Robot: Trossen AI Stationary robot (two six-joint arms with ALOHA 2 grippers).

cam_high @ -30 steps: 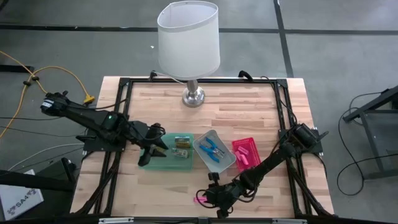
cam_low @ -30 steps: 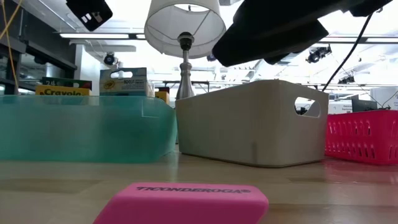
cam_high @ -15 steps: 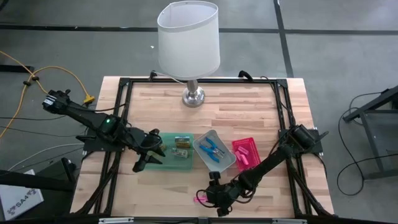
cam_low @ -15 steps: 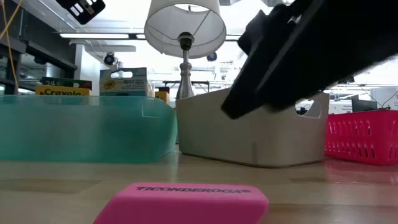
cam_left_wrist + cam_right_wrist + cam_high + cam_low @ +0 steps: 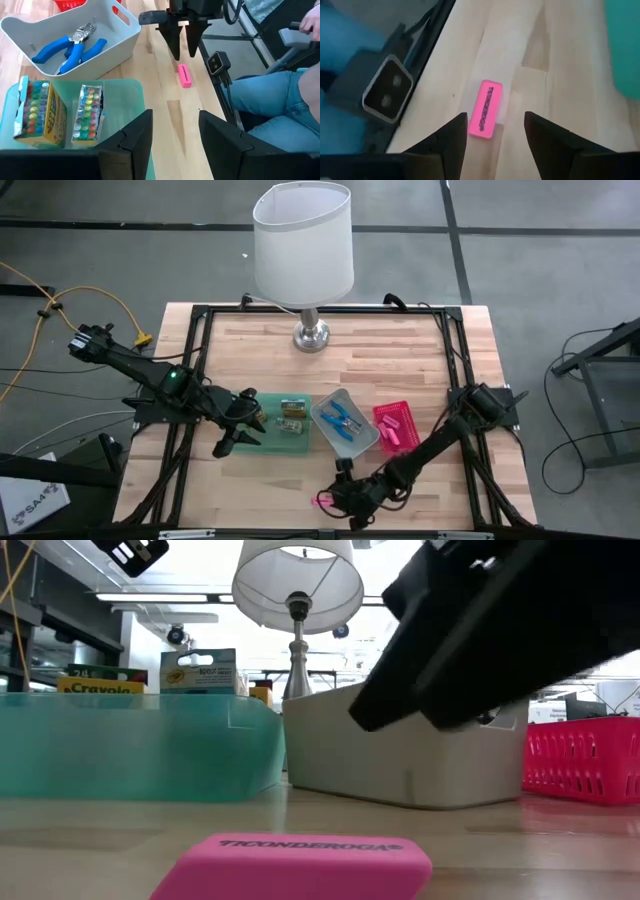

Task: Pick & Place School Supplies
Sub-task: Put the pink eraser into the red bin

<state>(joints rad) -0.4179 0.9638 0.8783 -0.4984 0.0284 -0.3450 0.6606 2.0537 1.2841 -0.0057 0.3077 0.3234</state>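
Note:
A pink eraser (image 5: 487, 108) lies flat on the wood near the table's near edge (image 5: 322, 500), and fills the foreground of the low view (image 5: 300, 865). My right gripper (image 5: 495, 135) is open and hangs just above it (image 5: 346, 490), one finger on either side, touching nothing. My left gripper (image 5: 175, 145) is open over the near left part of the green tray (image 5: 236, 430). At least three yellow-green crayon packs (image 5: 35, 107) lie in the green tray. Blue-handled pliers (image 5: 70, 45) lie in the grey tray.
The green tray (image 5: 270, 425), the grey tray (image 5: 362, 442) and the pink basket (image 5: 395, 412) stand in a row across the table's middle. A white-shaded lamp (image 5: 303, 245) stands at the far edge. A person's blue-trousered legs (image 5: 260, 100) are beyond the near edge.
My right gripper has come down toward the pink eraser; in the low view its dark body has dropped from the top of the picture to in front of the grey tray. My left gripper has drawn back a little toward the table's near left.

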